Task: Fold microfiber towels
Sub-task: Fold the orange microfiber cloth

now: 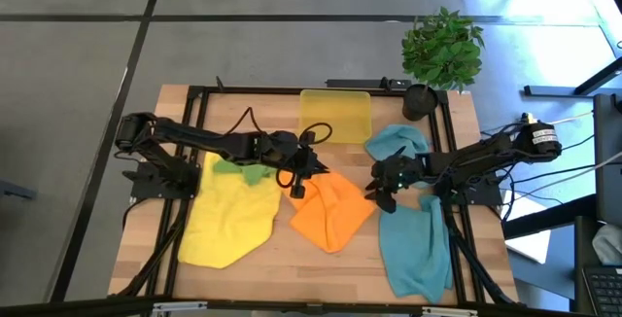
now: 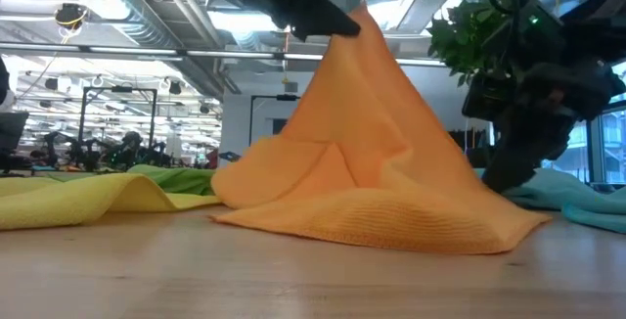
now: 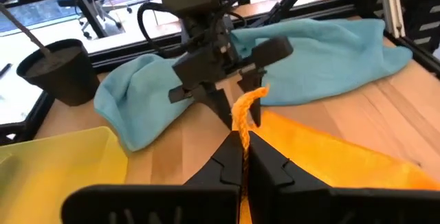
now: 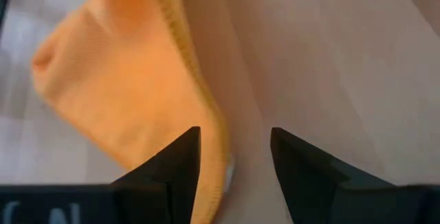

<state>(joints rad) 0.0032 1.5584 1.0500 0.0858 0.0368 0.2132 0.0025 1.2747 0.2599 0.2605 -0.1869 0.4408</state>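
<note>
An orange microfiber towel [image 1: 332, 212] lies mid-table, one corner pulled up into a tent [image 2: 377, 133] by my shut left gripper [image 1: 311, 168]. My right gripper [image 1: 378, 194] stands open low at the towel's right side; the hemmed edge [image 4: 206, 107] runs beside one finger. A yellow towel [image 1: 228, 218] lies flat at the left, with a green one [image 1: 243, 170] at its far end. Two teal towels lie at the right, one bunched [image 1: 397, 144] and one spread out [image 1: 414, 247]. My left gripper pinches a corner of the orange towel [image 3: 246, 107] between its two fingers, coming slantwise from the table's left. A tuft sticks out past the fingertips. The cloth hangs below in a cone, and its lower part [image 2: 391, 226] rests on the table. My right gripper: I cannot tell whether a finger [image 4: 180, 163] touches the hem.
A translucent yellow tray [image 1: 335, 115] sits at the far middle. A potted plant [image 1: 442, 47] stands at the far right corner, in a black pot [image 1: 419, 101]. A black frame [image 1: 194, 98] runs along the table's edges.
</note>
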